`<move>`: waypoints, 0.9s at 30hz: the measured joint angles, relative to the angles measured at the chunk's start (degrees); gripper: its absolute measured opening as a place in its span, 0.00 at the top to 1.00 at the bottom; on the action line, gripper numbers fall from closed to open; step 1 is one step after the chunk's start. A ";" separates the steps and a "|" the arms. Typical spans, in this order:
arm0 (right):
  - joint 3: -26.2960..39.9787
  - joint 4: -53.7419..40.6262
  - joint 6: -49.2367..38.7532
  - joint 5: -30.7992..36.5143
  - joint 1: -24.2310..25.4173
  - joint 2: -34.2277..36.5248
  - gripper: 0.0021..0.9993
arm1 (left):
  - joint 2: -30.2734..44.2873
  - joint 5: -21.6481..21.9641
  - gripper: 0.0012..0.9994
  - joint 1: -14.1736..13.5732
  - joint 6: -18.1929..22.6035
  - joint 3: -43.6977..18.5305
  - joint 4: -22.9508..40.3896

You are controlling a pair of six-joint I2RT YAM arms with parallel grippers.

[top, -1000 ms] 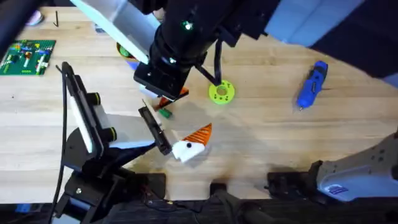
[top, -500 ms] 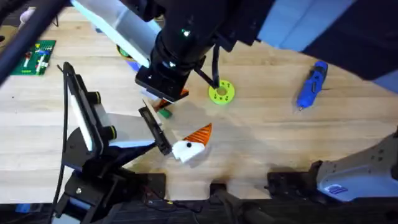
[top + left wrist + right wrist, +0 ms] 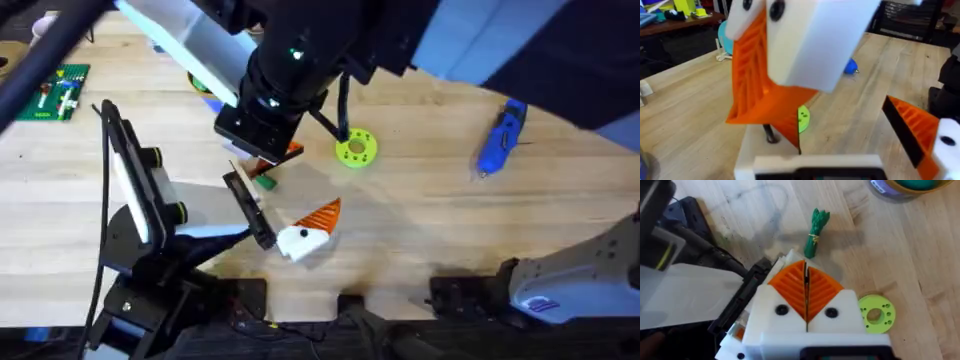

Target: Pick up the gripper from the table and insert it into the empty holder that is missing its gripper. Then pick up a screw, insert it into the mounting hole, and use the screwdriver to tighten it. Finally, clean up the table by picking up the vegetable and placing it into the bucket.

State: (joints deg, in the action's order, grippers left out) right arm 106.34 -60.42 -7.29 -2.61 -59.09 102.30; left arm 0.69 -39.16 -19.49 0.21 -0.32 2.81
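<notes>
My right gripper (image 3: 806, 287) reaches across the table, its orange pads shut flat together with nothing showing between them. It presses down at the end of the left arm's black finger rail (image 3: 250, 210). A bit of orange (image 3: 737, 332) peeks out beneath it; I cannot tell whether this is the loose gripper. My left gripper (image 3: 285, 205) stands open, with one white finger (image 3: 920, 132) orange-tipped. The green vegetable (image 3: 815, 230) lies just beyond the right gripper. The blue screwdriver (image 3: 502, 135) lies far right. The bucket (image 3: 892, 187) stands behind, partly hidden by the arm.
A lime-green disc with holes (image 3: 356, 148) lies right of the grippers. A green circuit board (image 3: 45, 90) sits at the far left. The left arm's black frame (image 3: 140, 200) takes up the near left. Bare wood stretches between the disc and the screwdriver.
The right gripper has shifted very slightly up and left over the rail's end. Nothing else on the table has moved.
</notes>
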 joint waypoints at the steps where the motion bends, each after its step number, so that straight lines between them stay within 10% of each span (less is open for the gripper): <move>1: 0.00 -0.03 0.00 0.00 0.00 0.00 1.00 | 0.00 0.01 0.01 0.00 0.00 0.00 0.00; 27: 0.37 -4.57 1.11 0.00 0.00 -0.12 1.00 | 0.15 0.47 0.01 0.09 -2.12 0.07 -4.01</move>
State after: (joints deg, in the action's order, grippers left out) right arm 106.72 -64.99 -6.18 -2.61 -59.09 102.18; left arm 0.84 -38.68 -19.40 -1.91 -0.25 -1.21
